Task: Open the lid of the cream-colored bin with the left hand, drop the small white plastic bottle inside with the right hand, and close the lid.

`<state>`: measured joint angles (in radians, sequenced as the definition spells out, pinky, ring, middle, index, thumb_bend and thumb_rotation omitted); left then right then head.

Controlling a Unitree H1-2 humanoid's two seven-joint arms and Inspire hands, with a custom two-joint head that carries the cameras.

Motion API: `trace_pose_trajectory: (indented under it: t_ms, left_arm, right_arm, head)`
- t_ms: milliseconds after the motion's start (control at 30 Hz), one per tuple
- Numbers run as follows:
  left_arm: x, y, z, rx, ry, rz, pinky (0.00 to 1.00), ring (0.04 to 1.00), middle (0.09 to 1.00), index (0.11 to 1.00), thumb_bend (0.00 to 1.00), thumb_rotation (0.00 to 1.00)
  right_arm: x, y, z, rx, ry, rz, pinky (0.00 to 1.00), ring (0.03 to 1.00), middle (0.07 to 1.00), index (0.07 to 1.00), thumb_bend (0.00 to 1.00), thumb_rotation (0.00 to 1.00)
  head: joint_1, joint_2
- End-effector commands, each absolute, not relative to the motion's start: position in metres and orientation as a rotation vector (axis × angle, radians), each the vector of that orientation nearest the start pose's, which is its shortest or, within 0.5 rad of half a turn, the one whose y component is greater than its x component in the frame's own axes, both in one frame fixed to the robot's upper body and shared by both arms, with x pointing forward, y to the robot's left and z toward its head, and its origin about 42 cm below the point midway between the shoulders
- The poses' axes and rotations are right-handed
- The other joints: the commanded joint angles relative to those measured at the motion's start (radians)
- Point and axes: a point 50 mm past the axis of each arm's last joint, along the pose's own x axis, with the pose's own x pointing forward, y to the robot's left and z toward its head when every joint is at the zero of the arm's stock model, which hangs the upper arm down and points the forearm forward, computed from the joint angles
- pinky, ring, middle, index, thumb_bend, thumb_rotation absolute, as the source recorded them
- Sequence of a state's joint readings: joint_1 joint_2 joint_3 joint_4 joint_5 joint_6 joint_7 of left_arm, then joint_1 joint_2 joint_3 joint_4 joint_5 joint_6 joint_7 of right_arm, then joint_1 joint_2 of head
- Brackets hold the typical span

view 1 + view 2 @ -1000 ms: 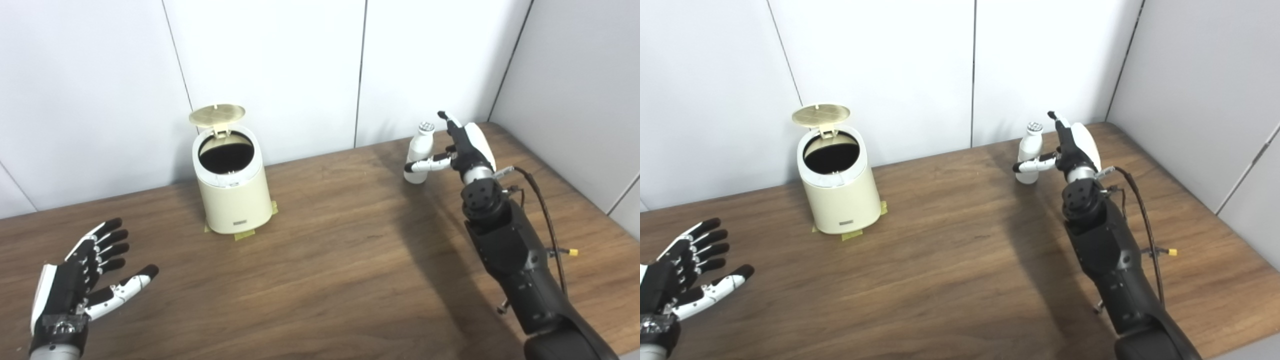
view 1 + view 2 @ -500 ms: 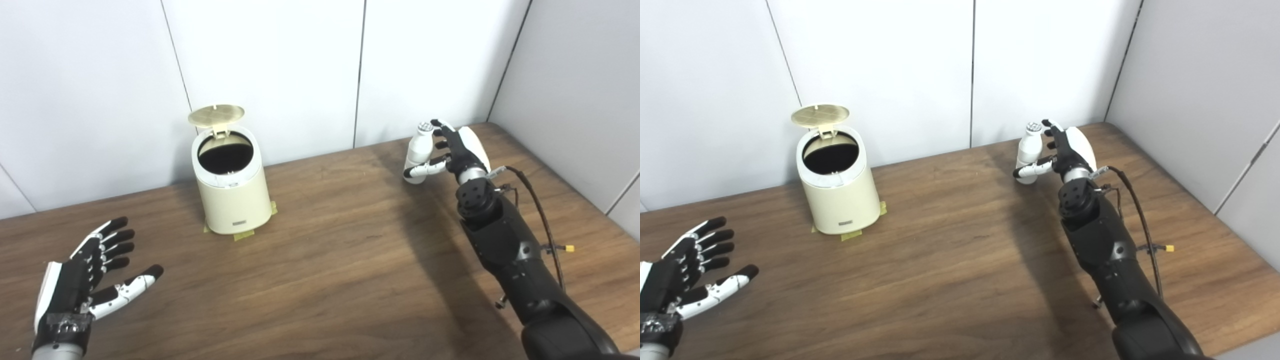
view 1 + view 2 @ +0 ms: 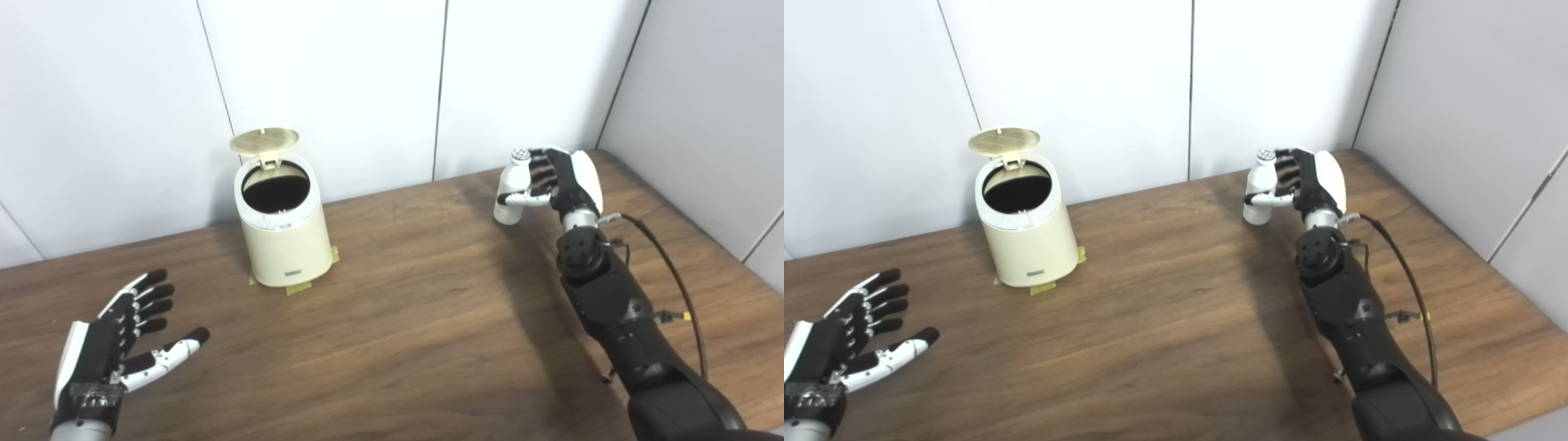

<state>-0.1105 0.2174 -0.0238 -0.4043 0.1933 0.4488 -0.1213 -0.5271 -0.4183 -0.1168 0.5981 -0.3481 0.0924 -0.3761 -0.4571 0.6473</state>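
cream-colored bin [image 3: 282, 236] on wooden table [image 3: 404, 318], lid [image 3: 264, 139] raised upright behind opening. small white plastic bottle [image 3: 511, 189] well right of bin, upright, right hand [image 3: 560, 180] fingers wrapped around it. left hand [image 3: 116, 361] well left-front of bin, fingers spread, holding nothing.

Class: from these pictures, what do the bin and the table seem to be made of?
Bin: probably plastic, with a smooth, matt cream wall and a moulded hinged lid. Table: wood or wood-look laminate, brown with streaky grain and a soft sheen; the pictures cannot settle which.
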Motion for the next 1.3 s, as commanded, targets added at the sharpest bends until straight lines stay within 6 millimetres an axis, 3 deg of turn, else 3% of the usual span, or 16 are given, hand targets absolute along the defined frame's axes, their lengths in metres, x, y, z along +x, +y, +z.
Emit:
trace_pose_trajectory:
  t_ms: [0, 433, 600, 833, 967, 1267]
  left_arm:
    - [0.301, 0.247, 0.233, 0.427, -0.155, -0.066, 0.78, 0.811, 0.828, 0.883, 0.65, 0.00]
    - [0.300, 0.244, 0.234, 0.434, -0.151, -0.079, 0.79, 0.824, 0.833, 0.900, 0.64, 0.00]
    - [0.300, 0.241, 0.233, 0.429, -0.166, -0.080, 0.79, 0.821, 0.828, 0.900, 0.65, 0.00]
    - [0.300, 0.236, 0.230, 0.416, -0.157, -0.065, 0.79, 0.814, 0.837, 0.901, 0.68, 0.00]
    - [0.299, 0.231, 0.228, 0.410, -0.148, -0.061, 0.80, 0.819, 0.840, 0.903, 0.68, 0.00]
    - [0.296, 0.218, 0.220, 0.413, -0.155, -0.066, 0.76, 0.807, 0.825, 0.883, 0.71, 0.01]
  right_arm:
    - [0.452, -0.405, 0.214, -0.682, -0.106, -0.613, 0.39, 0.416, 0.495, 0.511, 0.52, 0.00]
    - [0.449, -0.405, 0.212, -0.706, -0.101, -0.600, 0.44, 0.436, 0.504, 0.479, 0.52, 0.00]
    - [0.444, -0.402, 0.221, -0.662, -0.154, -0.601, 0.40, 0.423, 0.500, 0.492, 0.52, 0.00]
    - [0.427, -0.365, 0.266, -0.649, -0.336, -0.536, 0.39, 0.406, 0.500, 0.502, 0.52, 0.00]
    - [0.422, -0.346, 0.281, -0.637, -0.387, -0.494, 0.41, 0.407, 0.495, 0.504, 0.52, 0.00]
    - [0.409, -0.296, 0.318, -0.595, -0.522, -0.347, 0.39, 0.410, 0.496, 0.506, 0.52, 0.00]
  head:
    - [-0.001, 0.000]
    - [0.012, 0.000]
    - [0.043, 0.001]
    - [0.095, -0.003]
    - [0.134, -0.006]
    - [0.282, -0.006]
